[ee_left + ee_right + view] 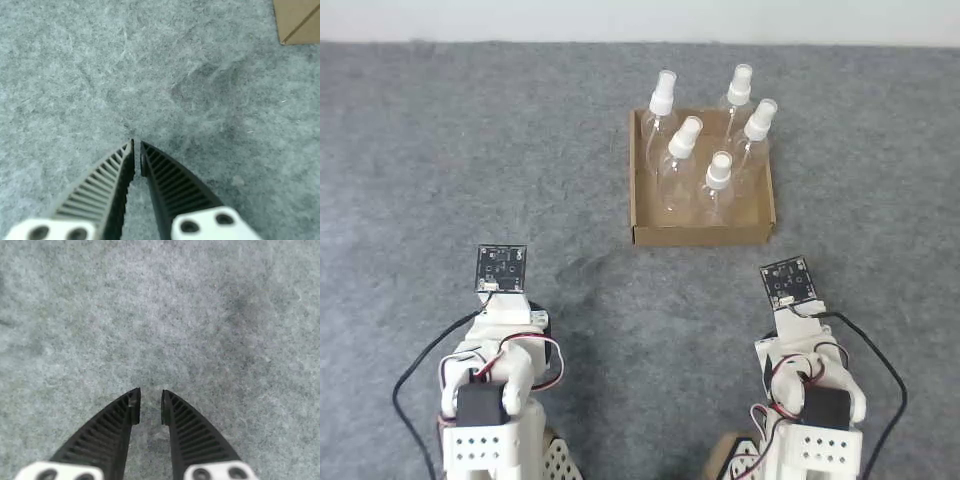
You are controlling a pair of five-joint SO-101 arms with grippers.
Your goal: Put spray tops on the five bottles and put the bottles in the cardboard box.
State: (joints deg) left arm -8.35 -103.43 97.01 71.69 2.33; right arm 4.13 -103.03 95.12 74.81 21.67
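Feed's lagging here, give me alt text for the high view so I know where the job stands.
Five clear bottles, each wearing a white spray top, stand upright inside the cardboard box on a grey mat. The left arm and right arm sit at the near edge, well short of the box.

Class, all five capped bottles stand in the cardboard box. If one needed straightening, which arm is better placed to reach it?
Probably the right. In the high view the right arm sits nearer the cardboard box, almost below its right corner; the left arm is farther off to the side.
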